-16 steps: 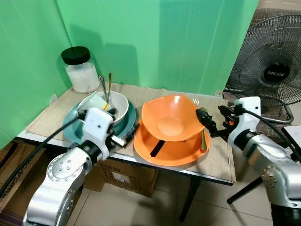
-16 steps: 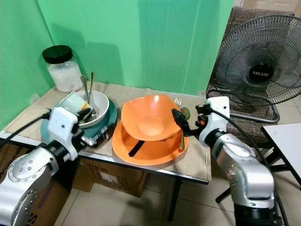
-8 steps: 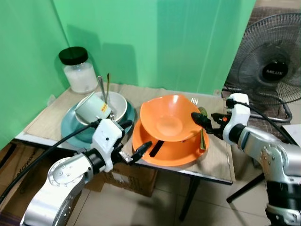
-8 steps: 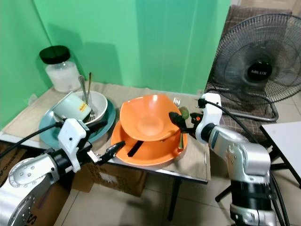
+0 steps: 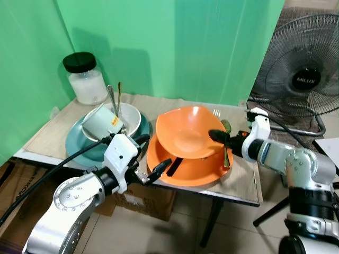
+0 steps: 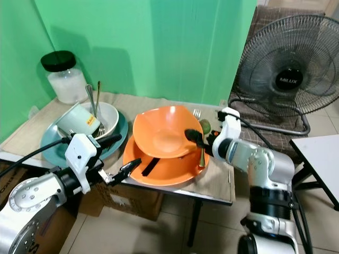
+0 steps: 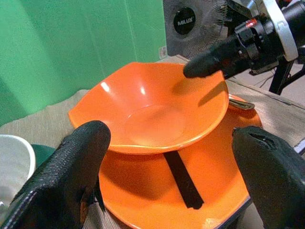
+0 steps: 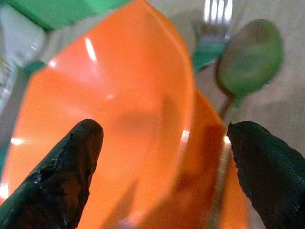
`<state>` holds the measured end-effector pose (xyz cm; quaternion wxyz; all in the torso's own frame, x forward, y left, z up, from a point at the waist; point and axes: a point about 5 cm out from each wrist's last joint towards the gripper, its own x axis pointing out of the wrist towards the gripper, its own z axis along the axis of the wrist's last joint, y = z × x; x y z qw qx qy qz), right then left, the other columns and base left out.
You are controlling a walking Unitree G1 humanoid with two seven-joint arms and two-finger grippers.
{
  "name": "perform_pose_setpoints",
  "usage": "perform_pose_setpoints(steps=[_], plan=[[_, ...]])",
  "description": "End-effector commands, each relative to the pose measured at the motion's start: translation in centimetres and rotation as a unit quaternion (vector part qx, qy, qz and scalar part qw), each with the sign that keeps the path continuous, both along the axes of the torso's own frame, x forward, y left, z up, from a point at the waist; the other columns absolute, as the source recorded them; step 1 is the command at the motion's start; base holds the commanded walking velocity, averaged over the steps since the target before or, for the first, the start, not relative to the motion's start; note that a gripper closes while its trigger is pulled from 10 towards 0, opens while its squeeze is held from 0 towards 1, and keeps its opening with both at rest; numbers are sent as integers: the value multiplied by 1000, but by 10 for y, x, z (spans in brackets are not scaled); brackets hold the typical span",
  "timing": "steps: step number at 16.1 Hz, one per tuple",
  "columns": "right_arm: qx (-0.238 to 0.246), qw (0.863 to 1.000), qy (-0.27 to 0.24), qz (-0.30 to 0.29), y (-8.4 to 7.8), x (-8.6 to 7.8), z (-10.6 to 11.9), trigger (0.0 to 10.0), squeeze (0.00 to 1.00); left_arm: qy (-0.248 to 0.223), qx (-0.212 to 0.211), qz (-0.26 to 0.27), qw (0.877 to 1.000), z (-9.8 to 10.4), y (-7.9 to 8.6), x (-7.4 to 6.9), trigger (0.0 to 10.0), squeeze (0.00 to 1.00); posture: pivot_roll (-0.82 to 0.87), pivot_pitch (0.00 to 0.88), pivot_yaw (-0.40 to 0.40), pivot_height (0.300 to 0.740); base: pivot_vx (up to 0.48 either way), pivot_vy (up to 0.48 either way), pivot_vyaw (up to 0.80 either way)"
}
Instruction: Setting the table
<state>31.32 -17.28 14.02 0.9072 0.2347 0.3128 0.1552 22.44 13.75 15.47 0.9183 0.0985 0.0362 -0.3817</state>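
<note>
so, table: a mat-covered table [image 5: 63, 132] against a green backdrop.
orange bowl: the orange bowl [image 5: 190, 132] sits tilted on an orange plate [image 5: 196, 172], with a black strip lying under it on the plate.
right gripper: the right gripper [image 6: 195, 138] has its fingers spread astride the bowl's right rim, one over the inside, one outside.
left gripper: the left gripper [image 5: 151, 159] is spread wide at the table's front edge, near the plate's left rim, holding nothing.
spoon: a green spoon [image 5: 226, 143] and a fork [image 8: 217, 12] lie just right of the bowl.
teal plate: the teal plate [image 5: 79, 148] carries a white bowl [image 5: 130, 119] with a cup and cutlery.
jar: a black-lidded jar [image 5: 85, 79] stands behind.
fan: a fan [image 5: 307, 63] stands at right.
</note>
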Motion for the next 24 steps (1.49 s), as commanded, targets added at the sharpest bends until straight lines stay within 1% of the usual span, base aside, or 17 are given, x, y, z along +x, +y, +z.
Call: perform_pose_setpoints(steps=[1,2,3,4,5,7,8,9,10,11,12,13,15,16,21,24], plan=[[19,1000,3,-3,1,2,3,4941,0,-6,6,-4,1000,1,0,-1,10000,0,-127,0,23,740,0,0,0],[29,1000,7,-3,2,3,4,4745,0,-6,6,-5,1000,1,-1,-1,10000,0,-127,0,23,740,0,0,0],[36,999,13,-6,3,4,3,4235,0,-5,5,-5,1000,0,-1,0,10000,0,-129,0,21,740,0,0,0],[28,999,20,-4,4,5,2,3059,0,-5,6,-6,1000,0,-1,0,10000,0,-129,0,19,740,0,0,0],[16,999,31,-8,4,6,-1,2706,0,-5,9,-4,1000,-1,-1,0,10000,0,-128,0,17,740,0,0,0],[6,999,44,-19,4,8,-6,588,0,-7,9,-2,1000,0,0,1,10000,0,-121,0,11,740,0,0,0],[17,999,45,-20,6,9,-6,941,0,-7,10,-1,1000,0,0,1,10000,0,-121,0,11,740,0,0,0],[24,998,46,-20,7,9,-6,1020,0,-8,10,0,1000,0,0,1,10000,0,-121,0,11,740,0,0,0],[45,998,45,-21,10,11,-4,706,0,-8,11,1,1000,0,1,1,10000,0,-116,0,8,740,0,0,0],[47,998,44,-22,11,12,-3,510,0,-8,11,1,1000,0,2,1,10000,0,-112,0,7,740,0,0,0],[41,998,42,-24,11,13,-4,0,0,-9,13,2,1000,0,2,1,10000,0,-111,0,9,740,0,0,0],[40,998,41,-25,11,14,-4,0,0,-9,14,3,1000,0,3,2,10000,0,-110,0,9,740,0,0,0],[48,998,39,-27,12,15,-4,0,0,-11,17,4,1000,1,5,3,10000,0,-106,0,12,740,0,0,0],[61,997,42,-31,12,15,-4,0,0,-13,19,5,1000,2,5,3,10000,0,-105,0,13,740,0,0,0],[77,995,48,-40,13,16,-6,0,0,-14,23,4,1000,2,7,4,10000,0,-102,0,21,740,0,0,0],[87,994,46,-47,12,17,-5,0,0,-15,25,3,1000,2,6,5,10000,0,-102,0,23,740,0,0,0]])
